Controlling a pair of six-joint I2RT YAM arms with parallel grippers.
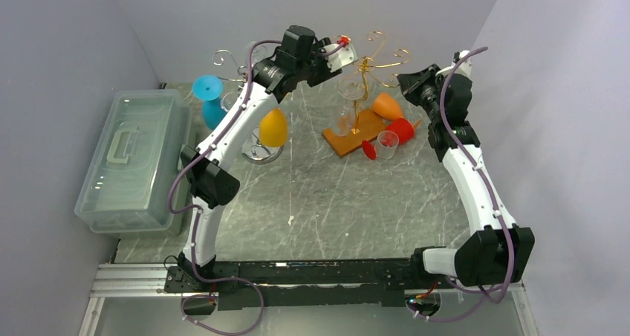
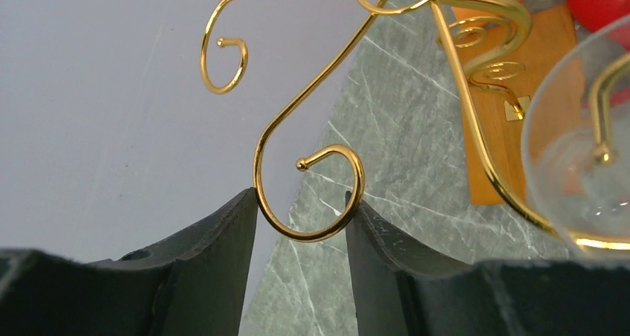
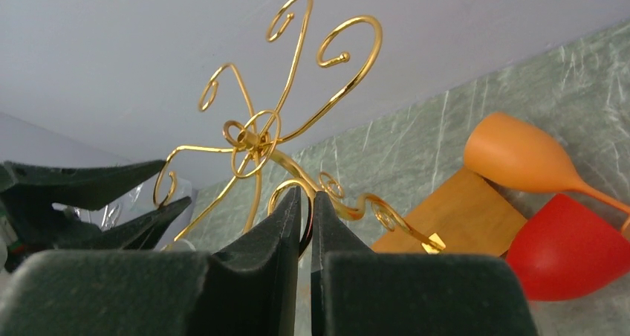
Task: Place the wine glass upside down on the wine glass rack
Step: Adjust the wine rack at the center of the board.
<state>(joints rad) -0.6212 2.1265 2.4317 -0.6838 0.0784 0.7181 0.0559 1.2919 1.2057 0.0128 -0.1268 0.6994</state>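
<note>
The gold wire wine glass rack stands on a wooden base at the back of the table. A clear wine glass hangs upside down from it, and its rim shows in the left wrist view. My left gripper is up at the rack's left side. Its fingertips pinch the curled end of a hook from both sides. My right gripper is at the rack's right side, its jaws shut on a thin gold wire high on the rack.
Orange, red and clear glasses lie by the base. A silver rack on the left holds a yellow glass, with a blue glass behind. A lidded plastic box sits at the left edge.
</note>
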